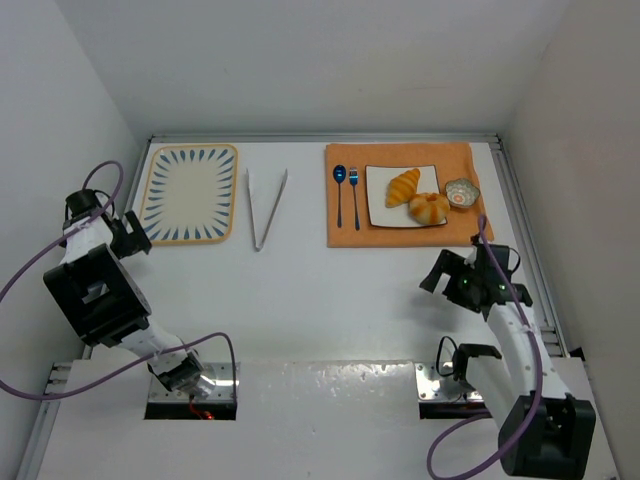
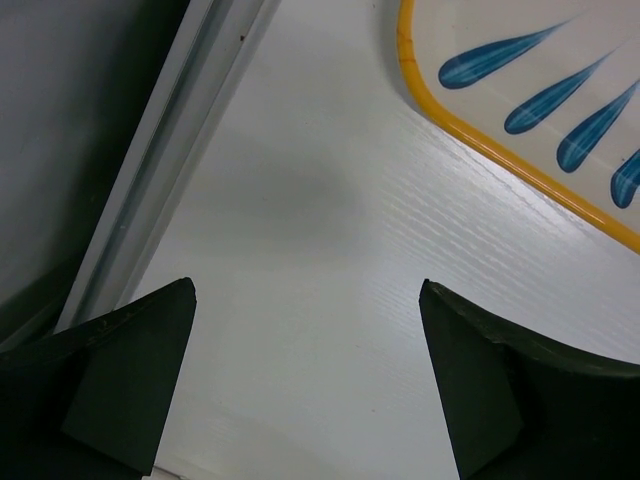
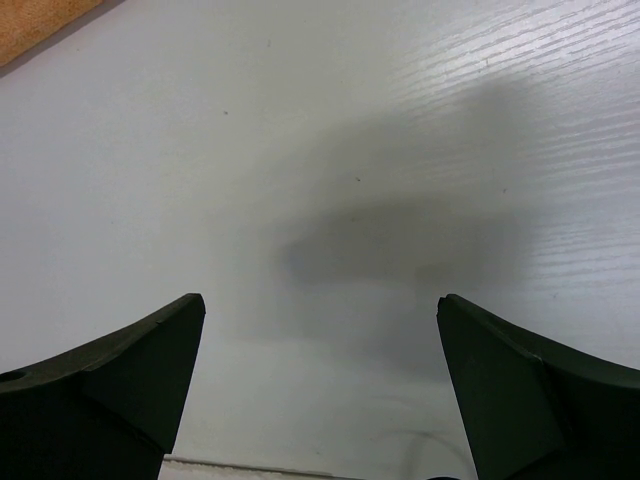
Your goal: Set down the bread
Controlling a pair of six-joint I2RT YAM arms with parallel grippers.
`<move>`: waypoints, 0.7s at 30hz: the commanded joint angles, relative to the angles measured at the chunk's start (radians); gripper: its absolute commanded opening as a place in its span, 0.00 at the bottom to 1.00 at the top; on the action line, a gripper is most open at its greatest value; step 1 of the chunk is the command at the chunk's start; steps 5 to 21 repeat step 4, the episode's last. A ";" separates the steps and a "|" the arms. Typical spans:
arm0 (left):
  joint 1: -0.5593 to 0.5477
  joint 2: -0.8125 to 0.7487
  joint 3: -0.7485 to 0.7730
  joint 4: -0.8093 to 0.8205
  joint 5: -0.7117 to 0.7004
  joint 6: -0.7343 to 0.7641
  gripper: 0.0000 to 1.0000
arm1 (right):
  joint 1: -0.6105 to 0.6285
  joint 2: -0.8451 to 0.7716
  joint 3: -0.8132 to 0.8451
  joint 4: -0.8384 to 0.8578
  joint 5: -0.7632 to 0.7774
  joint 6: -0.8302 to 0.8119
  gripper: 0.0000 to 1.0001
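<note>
A golden ridged croissant (image 1: 402, 186) and a round scored bun (image 1: 429, 208) lie on a white square plate (image 1: 380, 207) on an orange mat (image 1: 400, 235) at the back right. My right gripper (image 1: 447, 268) is open and empty over bare table in front of the mat. My left gripper (image 1: 138, 235) is open and empty at the left edge, beside a blue-petal tray (image 1: 190, 192). In the left wrist view the tray's yellow rim (image 2: 500, 150) shows above the open fingers (image 2: 130, 370). The right wrist view shows only table between open fingers (image 3: 520, 390).
Metal tongs (image 1: 268, 206) lie between the tray and the mat. A blue spoon (image 1: 339, 190) and fork (image 1: 354, 195) lie on the mat left of the plate. A small patterned bowl (image 1: 461, 192) sits at its right. A side rail (image 2: 170, 160) runs along the left.
</note>
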 commanded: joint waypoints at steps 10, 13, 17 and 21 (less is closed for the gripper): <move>0.008 -0.004 0.022 0.021 0.025 0.011 1.00 | -0.001 -0.053 -0.030 0.027 0.045 0.026 1.00; 0.008 -0.004 0.022 0.021 0.025 0.011 1.00 | -0.001 -0.053 -0.030 0.027 0.045 0.026 1.00; 0.008 -0.004 0.022 0.021 0.025 0.011 1.00 | -0.001 -0.053 -0.030 0.027 0.045 0.026 1.00; 0.008 -0.004 0.022 0.021 0.025 0.011 1.00 | -0.001 -0.053 -0.030 0.027 0.045 0.026 1.00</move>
